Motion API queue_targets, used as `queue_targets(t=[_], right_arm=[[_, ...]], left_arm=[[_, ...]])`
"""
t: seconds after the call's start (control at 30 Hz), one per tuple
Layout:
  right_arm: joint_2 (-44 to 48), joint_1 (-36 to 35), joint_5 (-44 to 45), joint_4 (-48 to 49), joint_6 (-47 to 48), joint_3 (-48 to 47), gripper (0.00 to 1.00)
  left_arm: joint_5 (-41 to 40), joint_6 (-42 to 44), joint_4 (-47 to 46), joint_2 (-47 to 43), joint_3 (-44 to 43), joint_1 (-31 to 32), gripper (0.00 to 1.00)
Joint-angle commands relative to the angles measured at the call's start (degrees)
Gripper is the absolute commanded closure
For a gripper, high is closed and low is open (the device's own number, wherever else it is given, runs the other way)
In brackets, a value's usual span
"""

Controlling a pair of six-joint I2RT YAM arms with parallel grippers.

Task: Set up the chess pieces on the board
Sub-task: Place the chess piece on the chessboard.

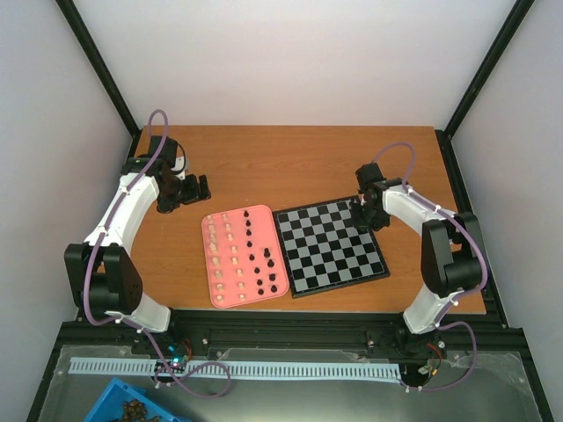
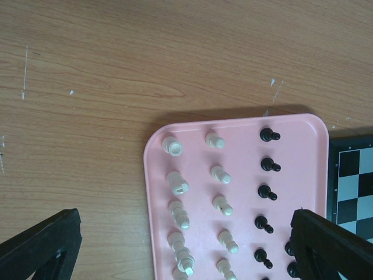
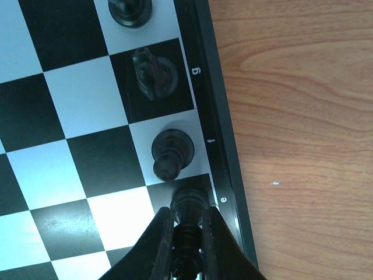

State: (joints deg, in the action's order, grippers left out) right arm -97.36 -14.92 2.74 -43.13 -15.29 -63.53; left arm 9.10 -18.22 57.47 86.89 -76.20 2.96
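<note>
The board (image 1: 330, 246) lies right of centre on the wooden table. My right gripper (image 3: 187, 233) is shut on a black chess piece (image 3: 189, 204) standing on the dark square by the letter e at the board's edge. Three other black pieces stand along that edge: on f (image 3: 172, 151), on g (image 3: 152, 74) and one beyond (image 3: 131, 10). In the top view the right gripper (image 1: 365, 214) is at the board's far right corner. My left gripper (image 2: 185, 233) is open above bare table, beyond the far left corner of the pink tray (image 2: 245, 151).
The pink tray (image 1: 242, 255) lies just left of the board, holding rows of cream and black pieces. The left gripper (image 1: 189, 189) hovers beyond the tray's far left corner. A blue bin (image 1: 132, 409) and a white strip (image 1: 229, 369) lie below the table's near edge.
</note>
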Motion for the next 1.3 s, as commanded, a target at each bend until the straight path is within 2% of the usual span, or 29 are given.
queue_targets(t=[0.0,0.9,1.1,1.2,1.27], right_arm=[[-1.69,0.65,0.43,1.10,0.65,-0.74,0.95],[0.64,0.59,-1.01,1.03,1.13,3.00,0.90],[0.69,0.59,-1.11,0.78,1.36,2.72,0.80],[1.76,0.54,-1.72,0.68,1.80,3.17,0.61],[2.59,0.58,-2.11,0.56,2.05,3.48,0.53]], left_arm=[[-0.66,0.09,0.18,0.80,-1.29,0.33,0.00],[-0.73,0.07,0.73,1.71,-2.37,0.35,0.00],[-0.79,0.11,0.58,1.63,-2.10,0.34,0.00],[-0.75,0.11,0.54,1.49,-1.94,0.36,0.00],[-0.80,0.12,0.56,1.49,-1.98,0.32,0.00]])
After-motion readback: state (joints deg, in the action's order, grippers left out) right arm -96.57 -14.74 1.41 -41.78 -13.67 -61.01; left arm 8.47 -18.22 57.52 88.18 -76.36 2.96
